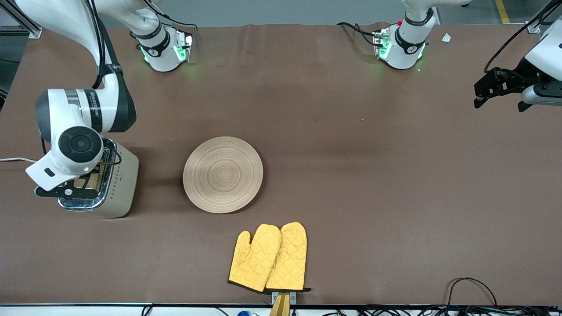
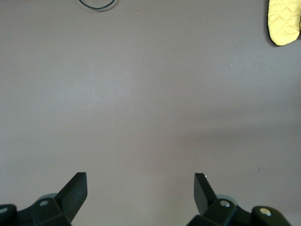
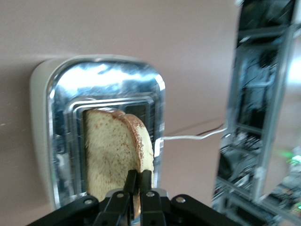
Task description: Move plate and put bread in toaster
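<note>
Front view, read across from the right arm's end of the table with the cream-beige two-slot toaster with the chrome top [image 1: 115, 184] as landmark: the right gripper [image 1: 66, 192] hangs directly over the toaster, its narrow jaws pinching the squarish slice of pale brown bread with a darker crust [image 3: 117, 157] by one edge, upright and lined up with a slot, probably so that it can drop straight in; whether the bread's lower edge has entered the slot I cannot tell; a white cord [image 1: 12, 159] trails from the toaster toward the table's edge; beside the toaster, toward the left arm's end, lies the round light tan wooden plate with ring grain [image 1: 223, 174], bare; nearer the front camera than the plate lie two yellow quilted oven mitts [image 1: 268, 258]; well apart from the toaster, the left gripper [image 2: 140, 188] waits over bare brown table [image 1: 395, 175], jaws wide and holding nothing.
</note>
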You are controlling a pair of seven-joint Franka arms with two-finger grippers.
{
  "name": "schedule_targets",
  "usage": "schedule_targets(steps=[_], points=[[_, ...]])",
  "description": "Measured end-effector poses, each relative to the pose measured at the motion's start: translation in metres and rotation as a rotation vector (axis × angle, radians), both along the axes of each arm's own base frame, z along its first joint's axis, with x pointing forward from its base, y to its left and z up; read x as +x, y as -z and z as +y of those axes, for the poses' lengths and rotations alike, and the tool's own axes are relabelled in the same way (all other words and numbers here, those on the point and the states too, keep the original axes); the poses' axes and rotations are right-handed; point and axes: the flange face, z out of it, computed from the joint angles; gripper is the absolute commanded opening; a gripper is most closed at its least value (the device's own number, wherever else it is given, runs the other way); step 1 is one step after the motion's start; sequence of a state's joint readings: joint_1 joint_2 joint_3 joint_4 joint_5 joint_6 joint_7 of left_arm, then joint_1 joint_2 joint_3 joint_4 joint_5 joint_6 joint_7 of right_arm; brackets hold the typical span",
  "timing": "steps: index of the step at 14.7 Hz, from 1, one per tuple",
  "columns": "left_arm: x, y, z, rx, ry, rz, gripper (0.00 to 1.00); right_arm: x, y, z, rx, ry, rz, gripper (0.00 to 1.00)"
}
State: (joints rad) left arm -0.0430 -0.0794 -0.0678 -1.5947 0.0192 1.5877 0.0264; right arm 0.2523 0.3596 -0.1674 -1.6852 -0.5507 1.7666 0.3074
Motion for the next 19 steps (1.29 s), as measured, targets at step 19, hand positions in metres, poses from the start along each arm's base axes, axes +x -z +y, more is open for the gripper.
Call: schedule_targets(steps=[19], points=[[0.000,0.000,0.000,0.000,-0.001,0.000,1.00,-0.069,-0.259,-0.036,0.613,0.020,-0.127,1.00]])
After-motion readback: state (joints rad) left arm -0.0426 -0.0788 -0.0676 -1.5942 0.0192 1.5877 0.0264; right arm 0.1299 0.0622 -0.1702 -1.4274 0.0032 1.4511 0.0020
